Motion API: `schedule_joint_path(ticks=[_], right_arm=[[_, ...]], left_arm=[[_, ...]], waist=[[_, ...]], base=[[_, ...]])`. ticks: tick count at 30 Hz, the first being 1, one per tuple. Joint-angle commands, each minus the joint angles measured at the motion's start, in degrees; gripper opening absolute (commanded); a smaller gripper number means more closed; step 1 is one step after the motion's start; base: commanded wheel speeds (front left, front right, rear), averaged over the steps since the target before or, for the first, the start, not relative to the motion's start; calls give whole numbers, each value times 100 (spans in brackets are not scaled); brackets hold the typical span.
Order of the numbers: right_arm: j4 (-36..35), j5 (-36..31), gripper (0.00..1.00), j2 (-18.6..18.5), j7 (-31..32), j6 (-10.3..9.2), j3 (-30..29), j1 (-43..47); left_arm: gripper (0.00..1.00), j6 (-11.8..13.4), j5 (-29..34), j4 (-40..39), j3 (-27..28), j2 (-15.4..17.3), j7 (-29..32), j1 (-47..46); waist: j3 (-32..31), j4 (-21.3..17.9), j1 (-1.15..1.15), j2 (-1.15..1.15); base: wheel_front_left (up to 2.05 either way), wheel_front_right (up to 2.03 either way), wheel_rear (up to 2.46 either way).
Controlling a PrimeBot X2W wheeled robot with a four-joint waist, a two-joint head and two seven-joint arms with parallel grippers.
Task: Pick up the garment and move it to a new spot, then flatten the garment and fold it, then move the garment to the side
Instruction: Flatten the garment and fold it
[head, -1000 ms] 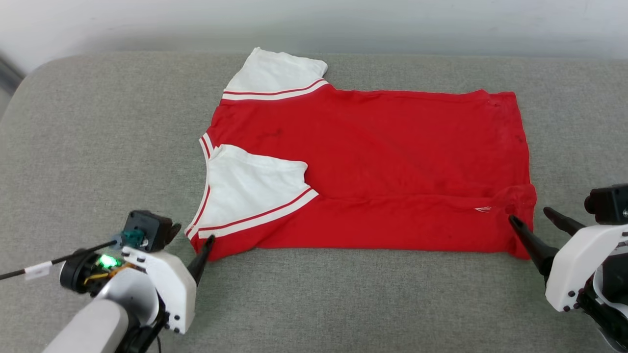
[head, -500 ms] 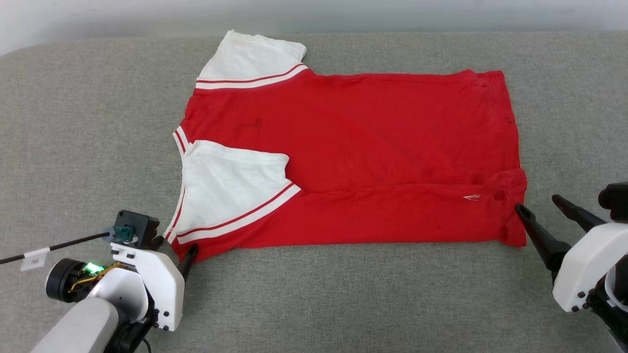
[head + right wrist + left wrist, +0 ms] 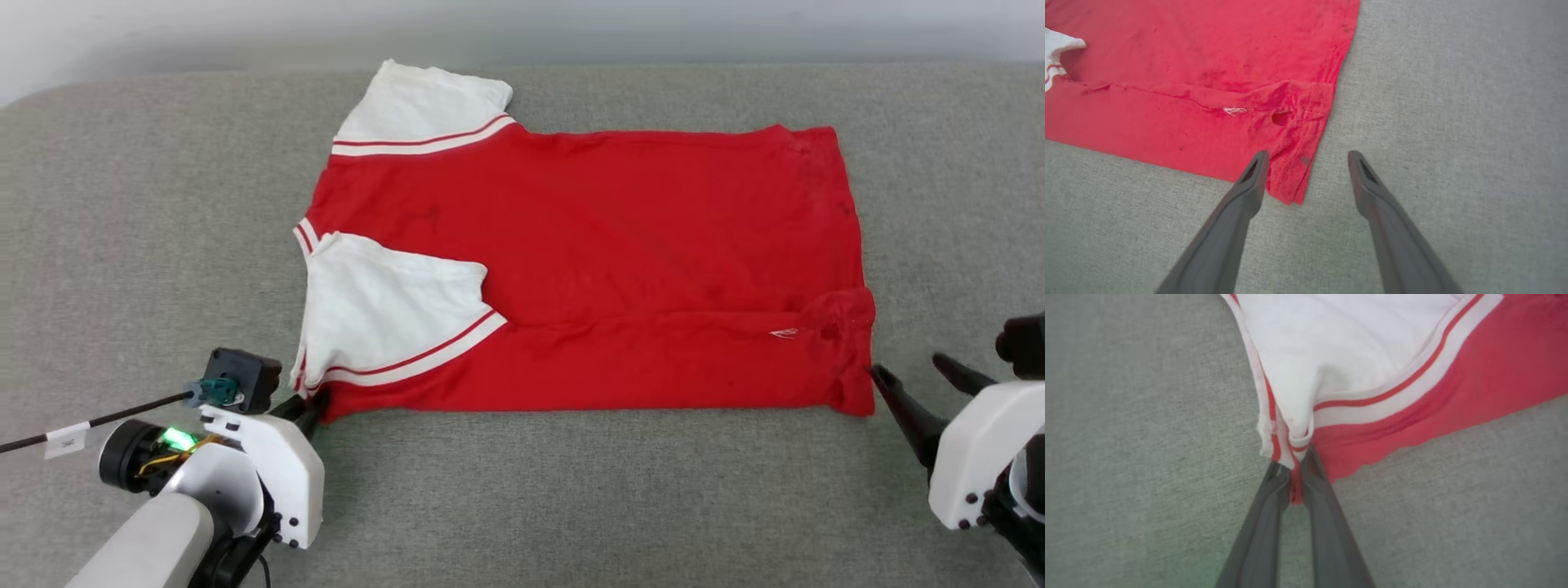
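CHANGE: now pinched shut with left gripper on jersey sleeve-trim corner, lower left; wide open a second ago | RIGHT: right gripper unchanged, spread wide astride hem corner, lower right, gripping nothing | JERSEY: flat mid-frame on cushion, near edge folded over | MEANING: one corner secured; right pinch probably due before folding.

grey woven cushion surface, rounded far corner, pale backdrop, perhaps a wall

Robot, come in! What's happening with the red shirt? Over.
Left gripper shut on shirt corner. Right gripper open at hem corner. Nothing in the way.
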Motion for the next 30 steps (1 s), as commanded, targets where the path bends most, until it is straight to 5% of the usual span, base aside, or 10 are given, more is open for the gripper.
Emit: schedule_joint_path(ticks=[1, 13, 22, 23, 24, 25, 30], right_arm=[[126, -102, 100, 0, 127, -2, -64, 99], [967, -500, 100, 294, 859, -3, -270, -203], [1615, -569, 100, 520, 1088, 2, -57, -324], [1691, -559, 76, 519, 1123, 6, -13, -312], [1756, -549, 28, 518, 1140, 6, 31, -302], [1804, -539, 0, 509, 1146, 6, 72, -298], [1943, -476, 0, 388, 1060, -2, 73, -315]], left_arm=[[0, 47, 69, -161, -8, 37, -70, 33], [0, 294, 357, -1692, -94, 341, 125, 180], [0, 344, 489, -2053, -195, 323, 187, 65], [0, 339, 490, -2057, -207, 321, 183, 61], [0, 334, 495, -2052, -219, 313, 181, 56], [0, 328, 498, -2043, -230, 306, 182, 51], [0, 309, 465, -1871, -272, 328, 186, 111]], waist=[[-130, 109, 1, 0], [-147, 455, 1, 0], [41, 653, 1, 0], [53, 668, 1, 0], [58, 679, 1, 0], [60, 688, 1, 0], [-55, 687, 1, 0]], base=[[0, 0, 0], [0, 0, 0], [0, 0, 0], [0, 0, 0], [0, 0, 0], [0, 0, 0], [0, 0, 0]])
